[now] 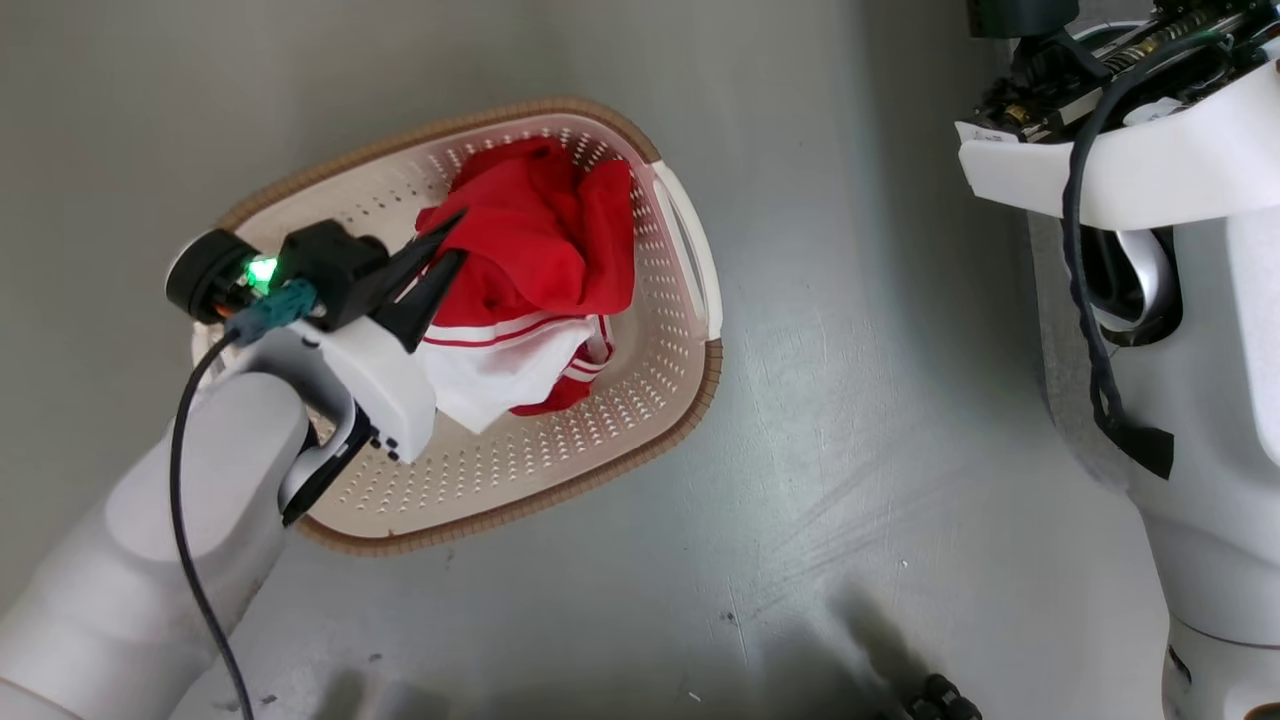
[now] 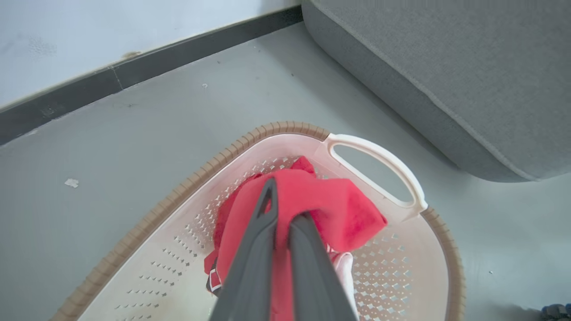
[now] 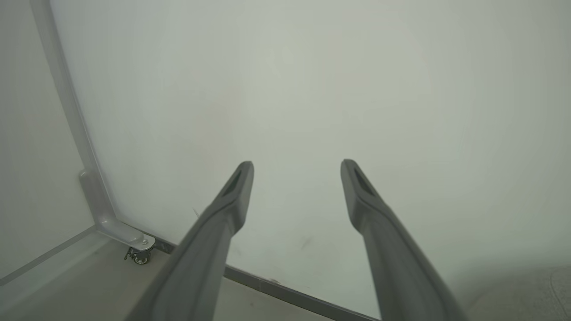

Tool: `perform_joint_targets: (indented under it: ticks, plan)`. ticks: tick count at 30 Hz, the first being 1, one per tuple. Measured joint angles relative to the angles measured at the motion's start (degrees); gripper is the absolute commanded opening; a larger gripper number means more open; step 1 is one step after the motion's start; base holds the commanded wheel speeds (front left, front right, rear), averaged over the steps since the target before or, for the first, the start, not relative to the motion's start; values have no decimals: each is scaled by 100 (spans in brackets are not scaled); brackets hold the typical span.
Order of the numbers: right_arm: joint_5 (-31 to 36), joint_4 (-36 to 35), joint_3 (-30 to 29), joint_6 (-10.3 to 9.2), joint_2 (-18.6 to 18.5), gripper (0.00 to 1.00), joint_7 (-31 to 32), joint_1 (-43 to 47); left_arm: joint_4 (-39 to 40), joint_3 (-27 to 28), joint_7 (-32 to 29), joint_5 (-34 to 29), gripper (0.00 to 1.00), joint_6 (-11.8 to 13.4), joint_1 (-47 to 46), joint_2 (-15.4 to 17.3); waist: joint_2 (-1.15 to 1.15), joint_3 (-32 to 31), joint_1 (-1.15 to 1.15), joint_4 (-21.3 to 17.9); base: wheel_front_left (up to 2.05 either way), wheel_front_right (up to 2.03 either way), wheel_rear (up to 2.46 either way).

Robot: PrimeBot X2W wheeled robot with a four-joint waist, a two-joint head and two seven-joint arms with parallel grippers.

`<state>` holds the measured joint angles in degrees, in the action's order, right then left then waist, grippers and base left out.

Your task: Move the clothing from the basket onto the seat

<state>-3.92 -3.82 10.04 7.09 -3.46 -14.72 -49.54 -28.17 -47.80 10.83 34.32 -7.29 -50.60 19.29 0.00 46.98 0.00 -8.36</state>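
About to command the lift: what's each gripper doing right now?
Left gripper: shut on the clothing in the basket.
Right gripper: open, holding nothing.

The clothes (image 1: 530, 250) are soft red and white cloth, the perforated basket (image 1: 640, 400) smooth plastic, the sofa (image 2: 468, 67) matt woven fabric, the floor (image 1: 850, 450) faintly glossy.

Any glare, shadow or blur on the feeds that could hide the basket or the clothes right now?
Head view: even light, basket and clothes sharp, mild sheen on the floor, soft shadows low down. Left wrist view: left gripper, shut on the clothes, is slightly soft up close; wide lens curves the basket rim. Right wrist view: right gripper open, wall hazy and low in contrast.
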Motion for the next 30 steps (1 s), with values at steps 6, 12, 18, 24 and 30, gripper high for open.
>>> perform_joint_targets:
  ticks: [6, 12, 18, 24, 30]
  plan:
    - [49, 122, -85, 0, -1, 100, 0, 162, 110, 188, 197, 208, 0, 9, 302, 15, 0, -291, 0, 92, 0, 0, 0]
    - [135, 290, -162, 0, -2, 100, 0, 441, 243, 408, 296, 336, 0, 59, 610, 9, 0, -625, 0, 187, 0, 0, 0]
    - [162, 445, -178, 0, -2, 100, 0, 682, 424, 661, 339, 545, 0, 118, 905, -13, 0, -993, 0, 293, 0, 0, 0]
    - [232, 568, -174, 0, -1, 100, 0, 850, 600, 868, 345, 638, 0, 162, 1220, -31, 0, -1377, 0, 403, 0, 0, 0]
    - [292, 684, -181, 0, -1, 100, 0, 1105, 957, 1226, 345, 651, 0, 210, 1470, -53, 0, -1767, 0, 510, 0, 0, 0]
